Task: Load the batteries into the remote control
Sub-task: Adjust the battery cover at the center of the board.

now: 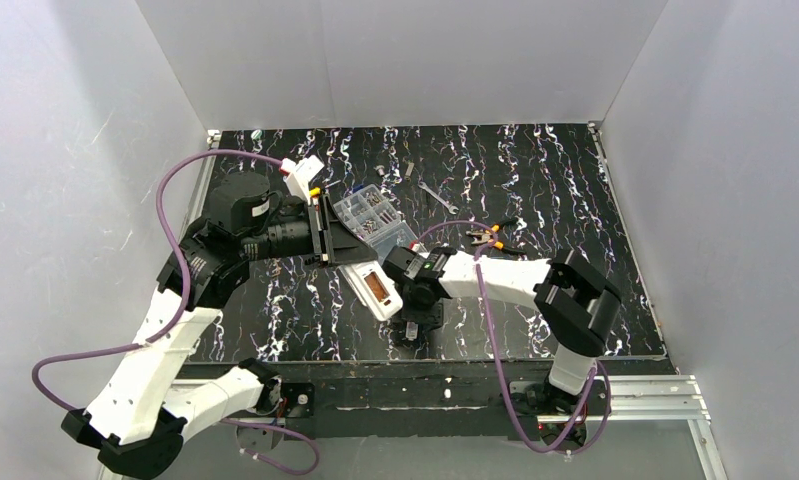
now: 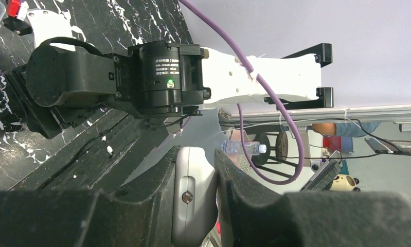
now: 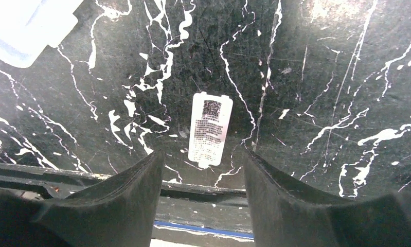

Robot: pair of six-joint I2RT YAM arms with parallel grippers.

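My left gripper is shut on one end of the slim white remote control, which sticks out toward the table middle with its open, brownish battery compartment facing up. In the left wrist view the remote's rounded end with a small screw is pinched between the black fingers. My right gripper points down near the front edge, open and empty. In the right wrist view a small white cover with printed text lies flat on the table just ahead of its open jaws. No battery shows clearly.
A clear plastic compartment box with small metal parts stands behind the remote. A thin metal tool and small bits lie further back. The table's front rail is right under the right gripper. White walls surround the table.
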